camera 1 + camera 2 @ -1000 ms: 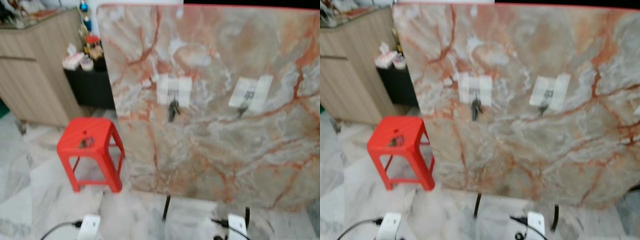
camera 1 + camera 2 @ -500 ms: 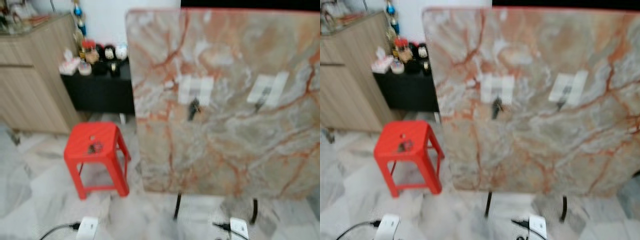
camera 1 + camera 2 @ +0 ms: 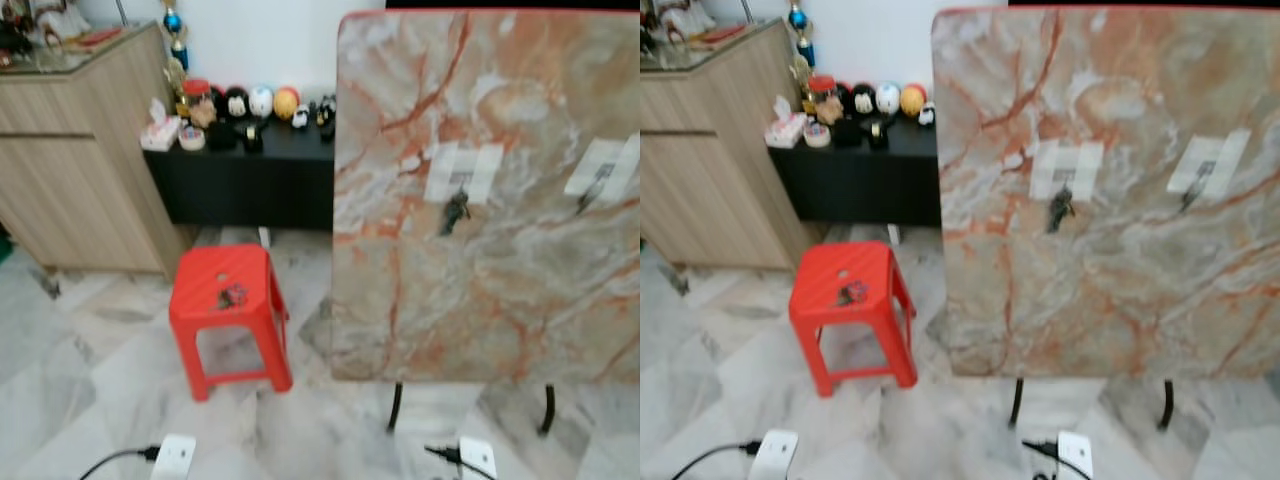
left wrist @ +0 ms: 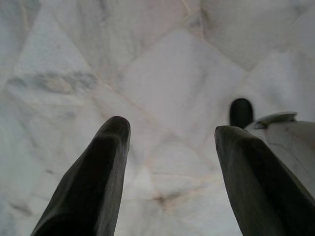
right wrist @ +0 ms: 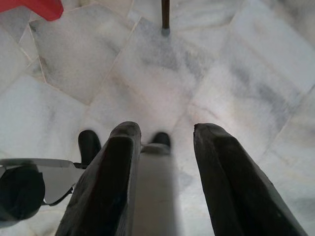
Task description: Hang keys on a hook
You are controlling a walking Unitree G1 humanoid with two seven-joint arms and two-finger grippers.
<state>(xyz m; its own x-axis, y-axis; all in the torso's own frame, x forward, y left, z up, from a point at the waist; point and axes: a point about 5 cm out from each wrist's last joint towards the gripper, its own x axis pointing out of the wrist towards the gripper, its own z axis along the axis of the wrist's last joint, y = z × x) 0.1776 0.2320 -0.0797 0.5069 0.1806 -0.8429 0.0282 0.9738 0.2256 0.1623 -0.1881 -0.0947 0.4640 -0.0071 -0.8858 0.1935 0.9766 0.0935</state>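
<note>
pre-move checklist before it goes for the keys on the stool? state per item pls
1. Keys located: ok, small bunch on the red stool.
2. Free hook: not ok, none in view; both taped hooks on the marble panel already hold keys.
3. Left gripper empty, open: ok, hanging over floor.
4. Right gripper open: ok; empty: cannot tell, something pale between fingers.
5. Stool within reach: cannot tell.
6. Path: ok, floor clear up to the stool.

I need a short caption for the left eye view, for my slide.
Keys hang on a taped hook on an upright marble board, beside a red stool.
</note>
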